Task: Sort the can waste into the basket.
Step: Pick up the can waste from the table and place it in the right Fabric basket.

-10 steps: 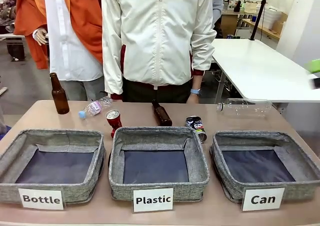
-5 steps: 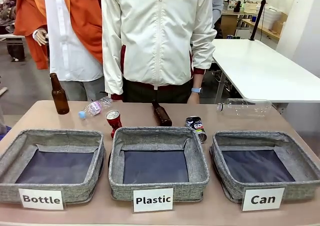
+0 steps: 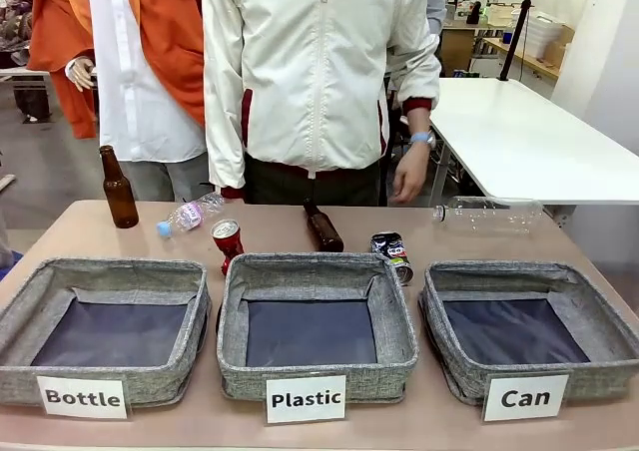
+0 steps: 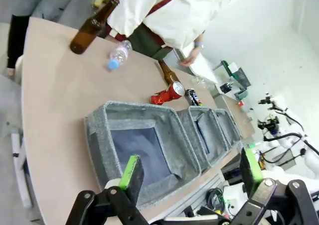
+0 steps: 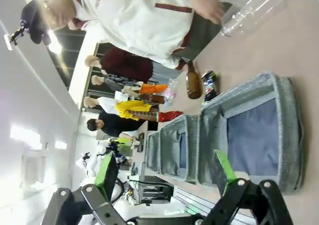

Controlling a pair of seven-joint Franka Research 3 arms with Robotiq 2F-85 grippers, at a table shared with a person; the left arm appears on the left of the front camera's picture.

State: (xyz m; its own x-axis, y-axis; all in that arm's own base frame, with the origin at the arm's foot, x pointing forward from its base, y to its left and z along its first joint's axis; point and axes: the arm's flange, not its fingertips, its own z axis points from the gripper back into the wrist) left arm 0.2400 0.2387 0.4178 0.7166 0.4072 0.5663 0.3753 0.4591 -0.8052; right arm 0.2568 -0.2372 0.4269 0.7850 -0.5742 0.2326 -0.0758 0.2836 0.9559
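Note:
Two crushed cans lie on the table behind the baskets: a red can (image 3: 228,241) behind the middle basket's left corner and a black can (image 3: 392,254) behind its right corner. The grey basket labelled "Can" (image 3: 499,268) stands at the front right with nothing in it. In the left wrist view, my left gripper (image 4: 191,168) hangs open short of the near basket, far from the red can (image 4: 168,93) and the black can (image 4: 193,97). My right gripper (image 5: 166,170) is open short of the Can basket (image 5: 289,125), with the black can (image 5: 209,85) beyond it.
Baskets labelled "Bottle" (image 3: 60,271) and "Plastic" (image 3: 300,263) stand left and middle. Brown bottles (image 3: 119,188) (image 3: 322,227) and clear plastic bottles (image 3: 190,214) (image 3: 487,213) lie along the far side. A person stands there, one hand (image 3: 409,177) above the table's edge.
The person's arm on the right has lifted and bent, so the hand now hangs higher by the table's far edge. Cans, bottles and baskets have not moved.

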